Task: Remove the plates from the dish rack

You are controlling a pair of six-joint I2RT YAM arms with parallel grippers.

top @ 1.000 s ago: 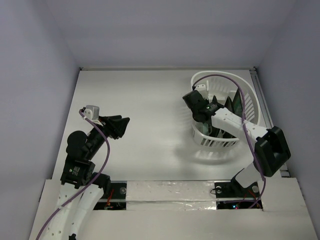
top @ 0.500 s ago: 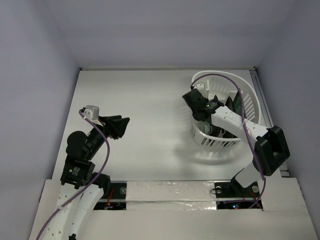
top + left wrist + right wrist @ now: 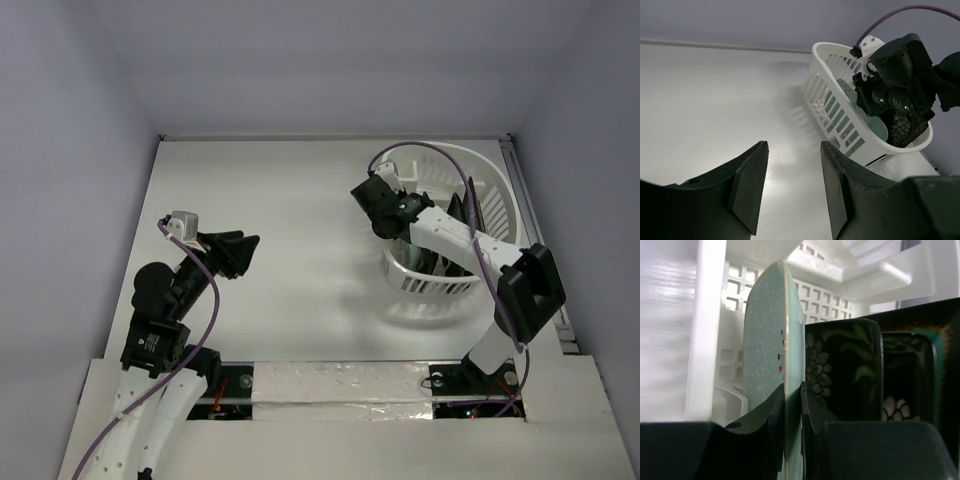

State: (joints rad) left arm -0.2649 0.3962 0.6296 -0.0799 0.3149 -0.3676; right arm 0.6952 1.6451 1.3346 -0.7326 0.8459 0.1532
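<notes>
R gripper [image 3: 792, 407] clamped on edge of pale mint rounded-rect plate [image 3: 767, 340], upright in white slatted plastic dish rack [image 3: 837, 117], touching black flowered square plates [image 3: 842, 370]. L gripper [image 3: 790, 185] gaping wide over white table [image 3: 700, 100], well apart from rack.

We find a robotics laboratory test cell, not a domestic room. A bare white table [image 3: 290, 220] is boxed in on three sides by plain, unmarked pale walls [image 3: 330, 60]. The left arm [image 3: 150, 300] and right arm [image 3: 525, 290] are mounted at its near edge, with exposed purple cables [image 3: 215, 290] and a taped strip [image 3: 340, 380] across the mounting. A white plastic dish rack [image 3: 430, 283] stands on the table.
</notes>
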